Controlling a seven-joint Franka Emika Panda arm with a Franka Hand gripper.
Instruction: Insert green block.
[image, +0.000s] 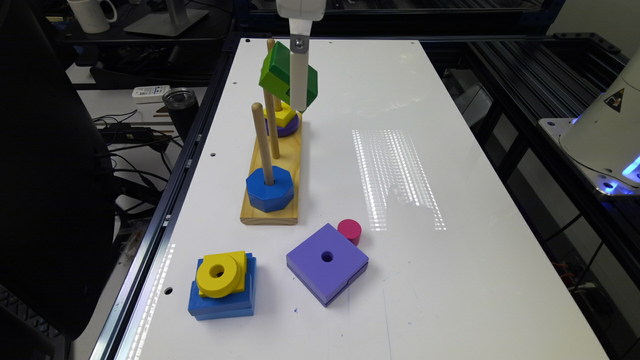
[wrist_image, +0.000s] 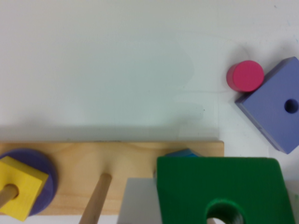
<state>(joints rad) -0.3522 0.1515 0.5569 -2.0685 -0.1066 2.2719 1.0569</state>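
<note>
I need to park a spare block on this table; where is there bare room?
Widest bare stretch: the table toward the exterior view's right of the wooden peg base, beyond the pink cylinder. Crowded: around the purple square block and the blue-and-yellow stack.

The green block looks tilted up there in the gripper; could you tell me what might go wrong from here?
The green block hangs tilted in the gripper, so its hole may not line up with a peg and could jam on the tip. It is also close to the near peg above the blue octagon, so lowering may knock that peg or shift the wooden base.
</note>
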